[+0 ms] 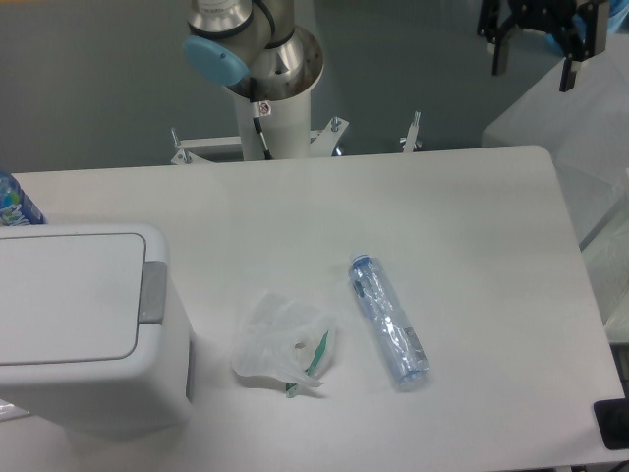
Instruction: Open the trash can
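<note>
The white trash can stands at the left front of the table, its flat lid down and its grey push tab on the right edge of the lid. My gripper hangs high at the top right, beyond the table's far edge, far from the can. Its two dark fingers are spread apart with nothing between them.
A crumpled translucent plastic bag lies right of the can. A clear plastic bottle lies on its side right of the bag. A blue-labelled bottle peeks in behind the can. The arm's base stands at the far edge.
</note>
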Tool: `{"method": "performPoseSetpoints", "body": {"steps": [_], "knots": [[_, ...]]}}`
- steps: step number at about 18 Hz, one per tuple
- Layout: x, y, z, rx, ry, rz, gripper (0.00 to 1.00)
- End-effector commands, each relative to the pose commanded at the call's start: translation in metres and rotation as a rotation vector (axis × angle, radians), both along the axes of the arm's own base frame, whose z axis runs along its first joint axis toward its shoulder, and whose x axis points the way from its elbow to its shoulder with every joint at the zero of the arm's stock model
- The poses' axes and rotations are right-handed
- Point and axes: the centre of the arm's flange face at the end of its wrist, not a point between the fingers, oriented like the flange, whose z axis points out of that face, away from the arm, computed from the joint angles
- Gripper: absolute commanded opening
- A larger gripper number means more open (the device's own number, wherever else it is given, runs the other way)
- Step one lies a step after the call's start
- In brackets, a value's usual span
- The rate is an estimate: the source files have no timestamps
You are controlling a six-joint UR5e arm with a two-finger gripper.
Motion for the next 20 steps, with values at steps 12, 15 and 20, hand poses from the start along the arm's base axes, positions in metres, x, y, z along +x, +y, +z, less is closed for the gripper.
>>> {"method": "performPoseSetpoints", "body": {"steps": [12,15,20], "knots": [[0.023,0.047,0.016,0.087,-0.098,0.185,1.0],[0.039,0.075,0.019,0.124,-0.142,0.247,1.0],[0.073,0.128,0.024,0.22,-0.214,0.382,1.0]]}}
